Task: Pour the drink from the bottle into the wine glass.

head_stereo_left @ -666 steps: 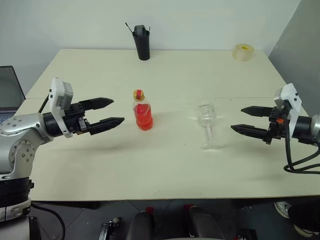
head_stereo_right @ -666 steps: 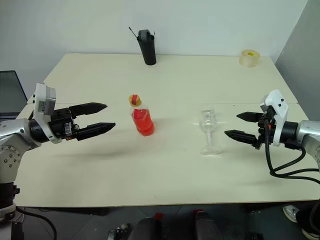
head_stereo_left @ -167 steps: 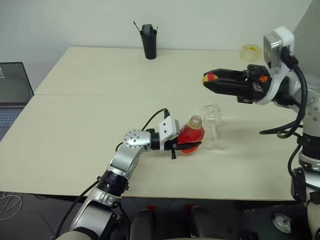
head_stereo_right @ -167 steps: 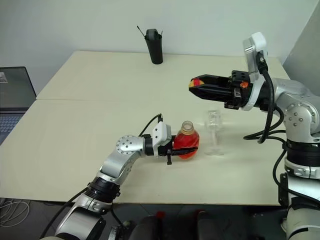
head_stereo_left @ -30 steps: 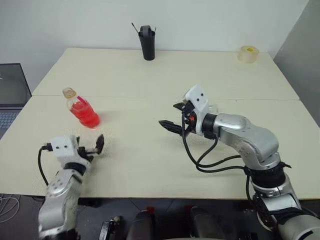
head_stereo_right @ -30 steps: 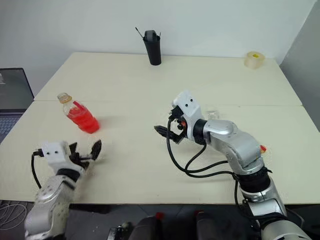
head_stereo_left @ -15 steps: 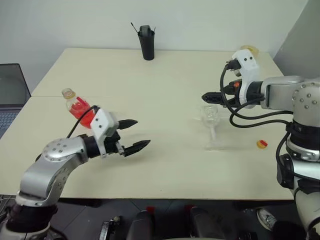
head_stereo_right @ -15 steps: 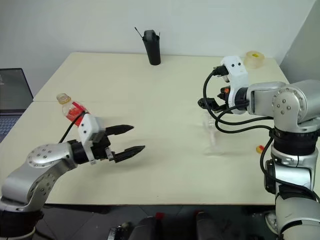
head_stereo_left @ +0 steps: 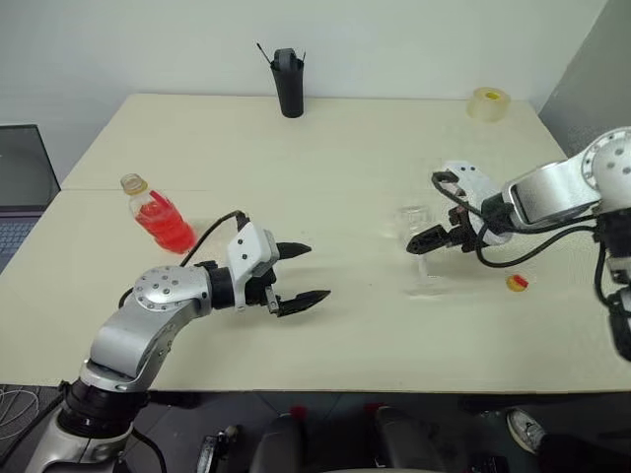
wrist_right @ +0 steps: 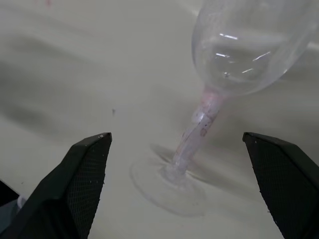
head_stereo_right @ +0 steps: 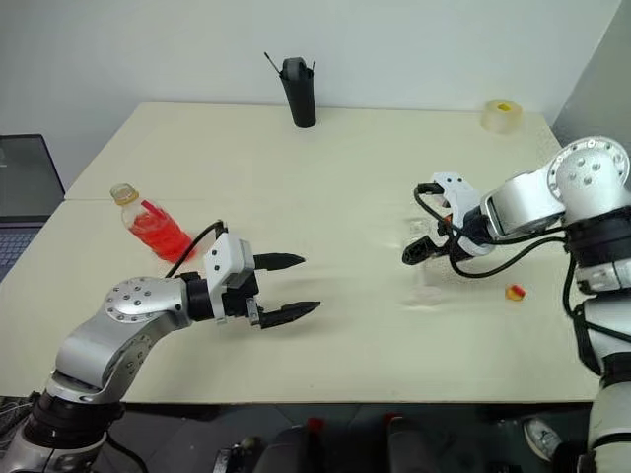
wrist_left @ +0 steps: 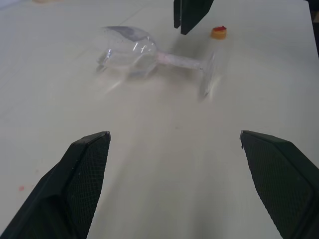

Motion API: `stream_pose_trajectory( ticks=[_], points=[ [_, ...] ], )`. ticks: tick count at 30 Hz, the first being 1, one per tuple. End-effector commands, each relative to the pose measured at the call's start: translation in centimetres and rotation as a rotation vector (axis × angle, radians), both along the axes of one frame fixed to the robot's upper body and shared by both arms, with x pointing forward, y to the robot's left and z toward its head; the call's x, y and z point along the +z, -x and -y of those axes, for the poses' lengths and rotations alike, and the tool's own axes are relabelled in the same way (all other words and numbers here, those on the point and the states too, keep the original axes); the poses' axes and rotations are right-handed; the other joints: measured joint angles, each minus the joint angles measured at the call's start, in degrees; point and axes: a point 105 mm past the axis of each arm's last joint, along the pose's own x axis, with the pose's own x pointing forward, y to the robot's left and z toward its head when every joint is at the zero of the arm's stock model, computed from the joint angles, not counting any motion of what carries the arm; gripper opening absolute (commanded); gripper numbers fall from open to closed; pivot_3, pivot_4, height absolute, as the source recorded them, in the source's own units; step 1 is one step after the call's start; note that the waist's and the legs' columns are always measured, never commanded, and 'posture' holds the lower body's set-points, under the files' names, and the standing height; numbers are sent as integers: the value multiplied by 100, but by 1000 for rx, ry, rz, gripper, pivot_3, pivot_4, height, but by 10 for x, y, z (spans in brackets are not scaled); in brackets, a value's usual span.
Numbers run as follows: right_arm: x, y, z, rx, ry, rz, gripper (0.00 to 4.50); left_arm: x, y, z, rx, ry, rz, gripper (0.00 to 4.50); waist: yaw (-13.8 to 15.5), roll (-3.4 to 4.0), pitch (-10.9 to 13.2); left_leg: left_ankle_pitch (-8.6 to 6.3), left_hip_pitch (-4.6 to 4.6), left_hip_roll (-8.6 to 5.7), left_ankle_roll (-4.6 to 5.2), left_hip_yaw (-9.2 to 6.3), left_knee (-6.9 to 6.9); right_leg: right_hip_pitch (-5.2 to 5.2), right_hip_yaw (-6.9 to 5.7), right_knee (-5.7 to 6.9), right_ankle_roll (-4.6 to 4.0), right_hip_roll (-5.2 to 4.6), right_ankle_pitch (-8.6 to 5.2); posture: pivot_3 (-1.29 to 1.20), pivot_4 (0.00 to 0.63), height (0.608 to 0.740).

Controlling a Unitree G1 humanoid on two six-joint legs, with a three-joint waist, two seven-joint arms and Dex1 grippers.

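Observation:
The bottle (head_stereo_left: 160,217) stands uncapped at the table's left, partly filled with the red drink (head_stereo_left: 166,227). The clear wine glass (head_stereo_left: 418,248) lies on its side right of centre, and its bowl looks empty. My left gripper (head_stereo_left: 310,274) hovers open over the middle of the table, between bottle and glass, pointing at the glass (wrist_left: 149,54). My right gripper (wrist_right: 175,135) is open above the lying glass, pointing down at it. The stem (wrist_right: 199,127) lies ahead between its fingers, not touched.
A small yellow and red cap (head_stereo_left: 517,284) lies on the table right of the glass. A tall black cup (head_stereo_left: 287,84) stands at the far edge, a tape roll (head_stereo_left: 487,102) at the far right corner. A laptop (head_stereo_left: 20,192) sits off the left side.
My left gripper swung right, away from the bottle toward the table's middle. My right gripper came down but is still above the lying glass. Both stayed open.

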Motion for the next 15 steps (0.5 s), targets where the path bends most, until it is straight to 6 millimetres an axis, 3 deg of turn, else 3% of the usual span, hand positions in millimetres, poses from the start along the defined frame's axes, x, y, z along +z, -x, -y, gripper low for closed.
stream_pose_trajectory(
  ticks=[1,8,15],
  points=[
    [13,-11,3,-87,9,-30,4500,4,2,5,-8,12,47,4480,2,0,0,0,0,1,0,-2,-1,0,1,-1,0,1,0,0,150,740],
    [7,-23,-12,-158,13,-106,4500,-2,12,10,8,37,34,4480,59,0,0,0,-12,8,0,-1,-2,-7,1,-3,0,-3,0,0,150,740],
    [-9,-26,-11,-236,41,-187,4500,-4,19,11,27,39,32,4480,72,1,0,0,-14,5,0,1,-2,-10,-3,0,0,-11,0,0,150,740]
  ],
)
